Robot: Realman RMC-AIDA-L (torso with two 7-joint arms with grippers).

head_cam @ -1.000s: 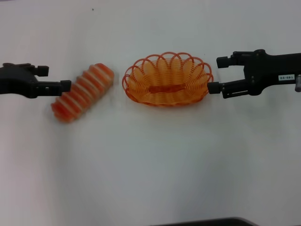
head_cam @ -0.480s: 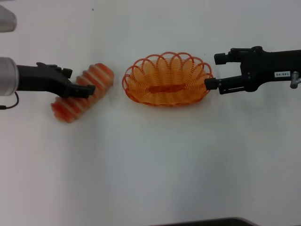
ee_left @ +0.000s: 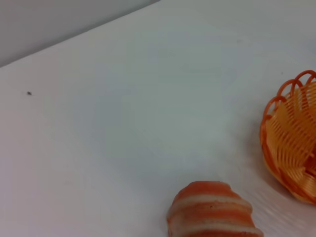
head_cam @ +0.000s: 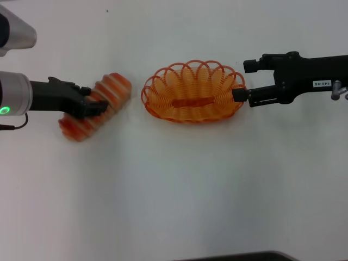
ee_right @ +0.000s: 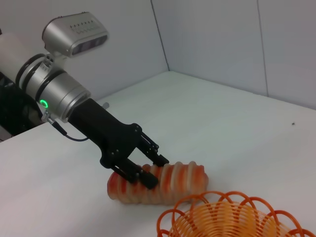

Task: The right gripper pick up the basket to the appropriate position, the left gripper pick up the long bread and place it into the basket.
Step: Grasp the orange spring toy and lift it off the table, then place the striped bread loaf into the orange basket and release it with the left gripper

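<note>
The long bread point(head_cam: 111, 89) lies slantwise on the white table, left of the orange basket point(head_cam: 193, 92). My left gripper point(head_cam: 93, 99) is down over the loaf's middle. Its jaws are open and straddle the loaf, one finger on each side, as the right wrist view point(ee_right: 154, 169) shows. The loaf rests on the table. My right gripper point(head_cam: 243, 80) is open at the basket's right end, with its near fingertip above the rim and its far finger just beyond it. The left wrist view shows one end of the bread point(ee_left: 212, 210) and part of the basket point(ee_left: 291, 143).
The white table point(head_cam: 174, 185) stretches wide in front of the objects. A dark edge point(head_cam: 234, 255) shows at the table's near side. A small dark speck point(head_cam: 107, 10) lies at the back. Grey walls point(ee_right: 212, 39) stand behind the table.
My left gripper has reached right from the loaf's left end and come down over its middle. My right gripper has shifted left, still open at the basket's right rim. Bread and basket have not moved.
</note>
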